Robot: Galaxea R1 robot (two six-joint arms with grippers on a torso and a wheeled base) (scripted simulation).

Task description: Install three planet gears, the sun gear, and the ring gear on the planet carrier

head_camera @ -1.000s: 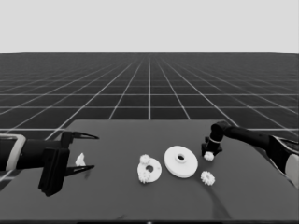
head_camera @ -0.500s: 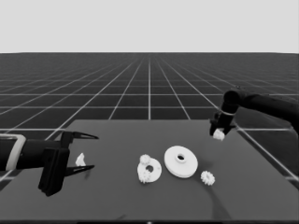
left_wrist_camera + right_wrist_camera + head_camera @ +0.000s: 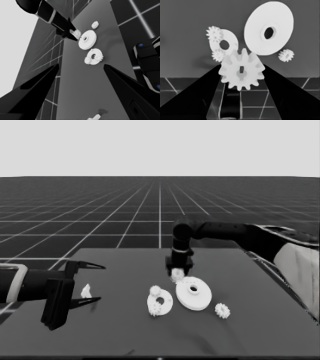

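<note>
Fingers of the right gripper (image 3: 241,75) are clamping a toothed planet gear (image 3: 241,69), hanging it above the table just behind the larger round part (image 3: 193,293). Bringing it level over the smaller round part (image 3: 160,302), where two gears (image 3: 214,34) seem to be sitting already, should seat it cleanly. One spare gear (image 3: 222,310) is lying nearby. Left gripper (image 3: 80,282) is waiting, fingers spread wide.

The right arm is stretched in from the right, its wrist bent down; the right pincer (image 3: 178,272) is clamped on a gear. The left pincer (image 3: 89,282) is parked level, fingers spread.
</note>
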